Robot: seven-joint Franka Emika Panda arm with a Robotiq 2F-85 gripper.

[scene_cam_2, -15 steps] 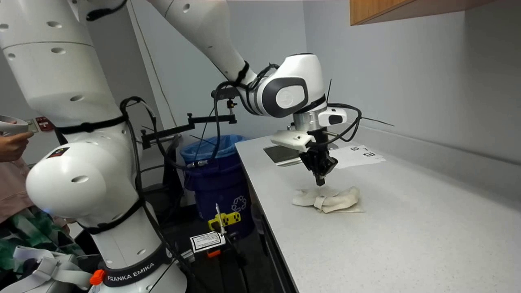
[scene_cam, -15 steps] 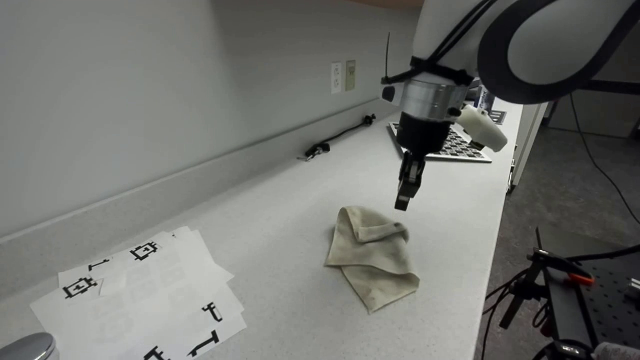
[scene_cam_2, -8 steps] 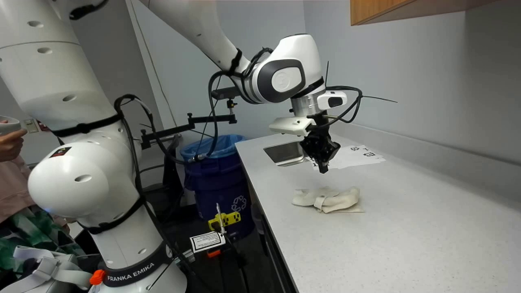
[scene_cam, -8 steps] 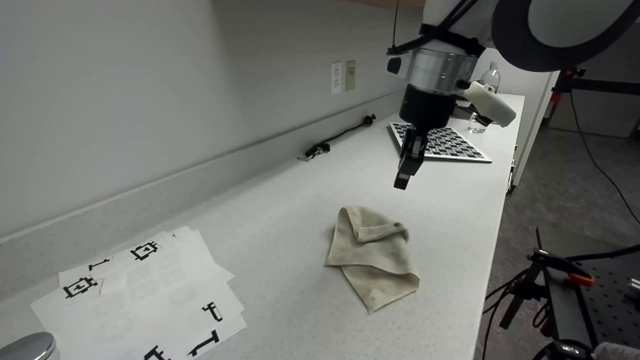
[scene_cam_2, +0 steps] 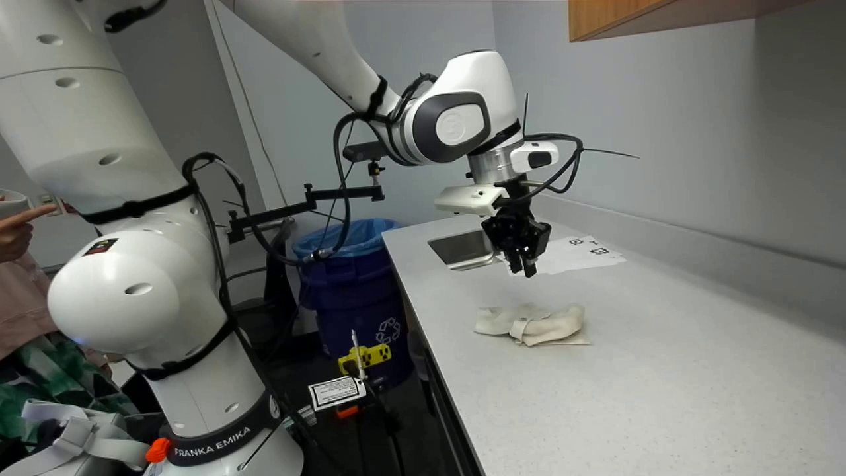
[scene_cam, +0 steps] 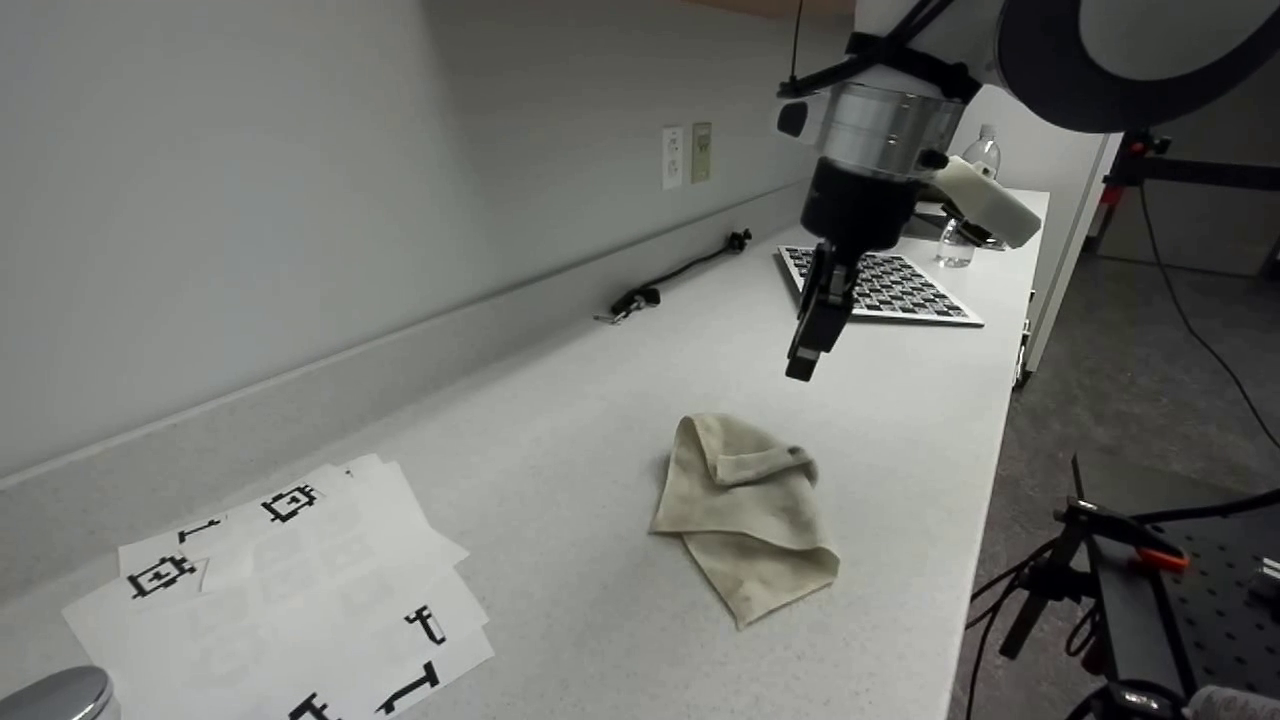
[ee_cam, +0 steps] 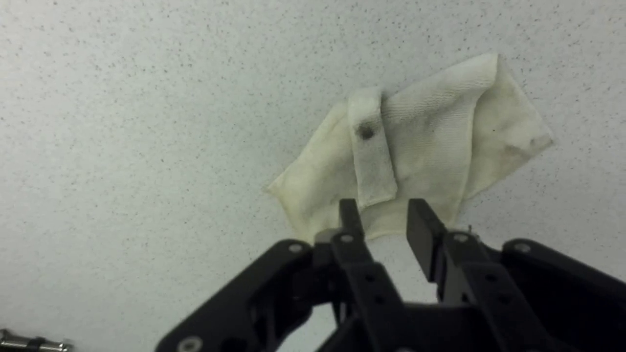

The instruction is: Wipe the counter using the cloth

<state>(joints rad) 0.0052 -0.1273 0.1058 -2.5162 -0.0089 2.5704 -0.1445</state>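
A folded beige cloth (scene_cam: 745, 510) with a dark spot lies on the light speckled counter (scene_cam: 560, 500). It also shows in an exterior view (scene_cam_2: 552, 324) and in the wrist view (ee_cam: 425, 132). My gripper (scene_cam: 800, 368) hangs in the air above the counter, apart from the cloth. In an exterior view the gripper (scene_cam_2: 522, 271) is above and behind the cloth. In the wrist view the gripper (ee_cam: 384, 215) is open with a moderate gap between its fingers and nothing in it. The fingers overlap the near edge of the cloth in that view.
White papers with black marks (scene_cam: 300, 590) lie on the counter. A checkered board (scene_cam: 905, 290), a clear bottle (scene_cam: 982, 155) and a black cable with a clamp (scene_cam: 640, 298) are beyond the gripper. A metal basin (scene_cam_2: 462, 249) and a wooden cabinet (scene_cam_2: 634, 16) show in an exterior view.
My gripper has risen away from the cloth over the last second. Its fingers, close together earlier in an exterior view, now show a gap. The cloth has not moved.
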